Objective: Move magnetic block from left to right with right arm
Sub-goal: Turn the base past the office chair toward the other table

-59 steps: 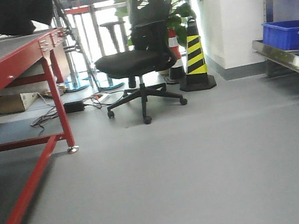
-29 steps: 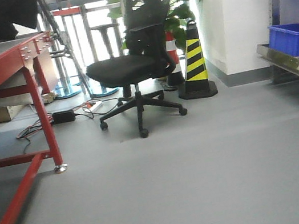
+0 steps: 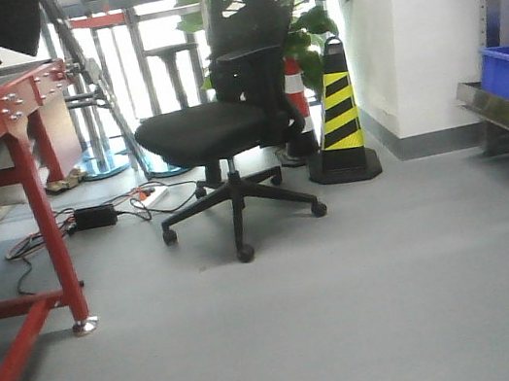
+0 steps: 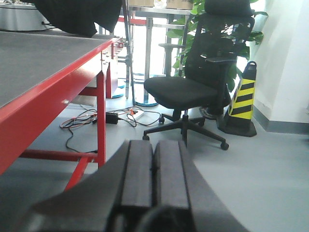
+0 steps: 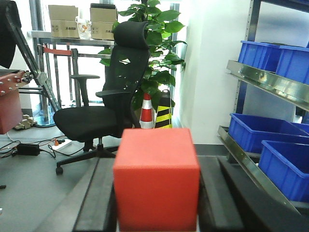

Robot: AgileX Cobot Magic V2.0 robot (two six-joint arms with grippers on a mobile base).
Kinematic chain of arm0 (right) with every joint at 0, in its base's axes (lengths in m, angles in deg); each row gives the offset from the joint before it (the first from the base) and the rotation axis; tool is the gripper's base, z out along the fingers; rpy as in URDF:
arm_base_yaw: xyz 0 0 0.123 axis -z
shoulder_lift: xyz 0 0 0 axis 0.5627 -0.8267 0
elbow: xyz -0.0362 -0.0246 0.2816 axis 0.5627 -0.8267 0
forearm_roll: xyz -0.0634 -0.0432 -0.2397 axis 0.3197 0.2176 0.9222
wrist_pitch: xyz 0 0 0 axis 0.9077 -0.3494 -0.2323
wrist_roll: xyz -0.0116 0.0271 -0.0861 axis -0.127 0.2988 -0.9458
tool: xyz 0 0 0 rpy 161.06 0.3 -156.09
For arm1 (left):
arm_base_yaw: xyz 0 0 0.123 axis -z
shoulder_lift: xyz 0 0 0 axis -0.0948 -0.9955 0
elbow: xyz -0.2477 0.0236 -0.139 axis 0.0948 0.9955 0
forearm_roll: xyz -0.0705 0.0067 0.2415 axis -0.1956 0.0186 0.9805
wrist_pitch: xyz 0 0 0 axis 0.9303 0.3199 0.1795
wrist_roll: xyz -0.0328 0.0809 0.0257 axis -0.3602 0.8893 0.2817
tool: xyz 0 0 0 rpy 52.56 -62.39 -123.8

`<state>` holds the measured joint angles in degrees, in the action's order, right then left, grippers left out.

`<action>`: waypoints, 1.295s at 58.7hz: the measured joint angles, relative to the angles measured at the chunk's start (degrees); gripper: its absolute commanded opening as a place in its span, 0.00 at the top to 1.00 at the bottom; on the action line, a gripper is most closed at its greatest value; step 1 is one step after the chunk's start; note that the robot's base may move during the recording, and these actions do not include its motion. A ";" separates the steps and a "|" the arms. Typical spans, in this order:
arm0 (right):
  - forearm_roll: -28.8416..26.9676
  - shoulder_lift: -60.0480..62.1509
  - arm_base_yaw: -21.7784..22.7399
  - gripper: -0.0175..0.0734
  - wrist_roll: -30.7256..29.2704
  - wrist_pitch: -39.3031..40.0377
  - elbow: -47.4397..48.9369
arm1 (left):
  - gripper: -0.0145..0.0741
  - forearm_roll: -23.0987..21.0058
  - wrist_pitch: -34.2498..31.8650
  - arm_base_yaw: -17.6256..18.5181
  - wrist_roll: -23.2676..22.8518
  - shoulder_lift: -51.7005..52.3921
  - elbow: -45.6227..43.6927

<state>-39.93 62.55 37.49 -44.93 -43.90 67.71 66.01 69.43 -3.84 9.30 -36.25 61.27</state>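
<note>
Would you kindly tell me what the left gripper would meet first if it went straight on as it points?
Probably the black office chair, roughly dead ahead of the shut left gripper; depth is hard to judge.

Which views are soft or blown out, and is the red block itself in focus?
Front view: mildly soft throughout, windows behind the office chair blown out. Left wrist view: the left gripper, jaws shut, is a blurred foreground; the office chair beyond is sharper. Right wrist view: the magnetic block clamped in the right gripper has soft edges, while the blue bins look crisper.
</note>
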 measured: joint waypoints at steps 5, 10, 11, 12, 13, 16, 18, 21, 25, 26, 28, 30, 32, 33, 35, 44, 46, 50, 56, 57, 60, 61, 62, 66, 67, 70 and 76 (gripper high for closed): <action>0.00 0.00 0.00 0.66 0.00 0.00 0.00 | 0.97 0.00 0.00 0.00 0.00 0.00 0.00; 0.00 0.00 0.00 0.66 0.00 0.00 0.00 | 0.97 0.00 0.00 0.00 0.00 0.00 0.00; 0.00 0.00 0.00 0.66 0.00 0.00 0.00 | 0.97 0.00 0.00 0.00 0.00 0.00 0.00; 0.00 0.00 0.00 0.66 0.00 0.00 0.00 | 0.97 0.00 0.00 0.00 0.00 0.00 0.00; 0.00 0.00 0.00 0.66 0.00 0.00 0.00 | 0.97 0.00 0.00 0.00 0.00 0.00 0.00; 0.00 0.00 0.00 0.66 0.00 0.00 0.00 | 0.97 0.00 0.00 0.00 0.00 0.00 0.00; 0.00 0.00 0.00 0.66 0.00 0.00 0.00 | 0.97 0.00 0.00 0.00 0.00 0.00 0.00; 0.00 0.00 0.00 0.66 0.00 0.00 0.00 | 0.97 0.00 0.00 0.00 0.00 0.00 0.00; 0.00 0.00 0.00 0.66 0.00 0.00 0.00 | 0.97 0.00 0.00 0.00 0.00 0.00 0.00; 0.00 0.00 0.00 0.66 0.00 0.00 0.00 | 0.97 0.00 0.00 0.00 0.00 0.00 0.00; 0.00 0.00 0.00 0.66 0.00 0.00 0.00 | 0.97 0.00 0.00 0.00 0.00 0.00 0.00; 0.00 0.00 0.00 0.66 0.00 0.00 0.00 | 0.97 0.00 0.00 0.00 0.00 0.00 0.00; 0.00 0.00 0.00 0.66 0.00 0.00 0.00 | 0.97 0.00 0.00 0.00 0.00 0.00 0.00; 0.00 0.00 0.00 0.66 0.00 0.00 0.00 | 0.97 0.00 0.00 0.00 0.00 0.00 0.00; 0.00 0.00 0.00 0.66 0.00 0.00 0.00 | 0.97 0.00 0.00 0.00 0.00 0.00 0.00; 0.00 0.00 0.00 0.66 0.00 0.00 0.00 | 0.97 0.00 0.00 0.00 0.00 0.00 0.00; 0.00 0.00 0.00 0.66 0.00 0.00 0.00 | 0.97 0.00 0.00 0.00 0.00 0.00 0.00; 0.00 0.00 0.00 0.66 0.00 0.00 0.00 | 0.97 0.00 0.00 0.00 0.00 0.00 0.00; 0.00 0.00 0.00 0.66 0.00 0.00 0.00 | 0.97 0.00 0.00 0.00 0.00 0.00 0.00; 0.00 0.00 0.00 0.66 0.00 0.00 0.00 | 0.97 0.00 0.00 0.00 0.00 0.00 0.00; 0.00 0.00 0.00 0.66 0.00 0.00 0.00 | 0.97 0.00 0.00 0.00 0.00 0.00 0.00; 0.00 0.00 0.00 0.66 0.00 0.00 0.00 | 0.97 0.00 0.00 0.00 0.00 0.00 0.00; 0.00 0.00 0.00 0.66 0.00 0.00 0.00 | 0.97 0.00 0.00 0.00 0.00 0.00 0.00; 0.00 0.00 0.00 0.66 0.00 0.00 0.00 | 0.97 0.00 0.00 0.00 0.00 0.00 0.00; 0.00 0.00 0.00 0.66 0.00 0.00 0.00 | 0.97 0.00 0.00 0.00 0.00 0.00 0.00; 0.00 0.00 0.00 0.66 0.00 0.00 0.00 | 0.97 0.00 0.00 0.00 0.00 0.00 0.00; 0.00 0.00 0.00 0.66 0.00 0.00 0.00 | 0.97 0.00 0.00 0.00 0.00 0.00 0.00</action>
<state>-39.93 62.55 37.49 -44.93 -43.90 67.71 66.01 69.43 -3.84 9.30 -36.25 61.27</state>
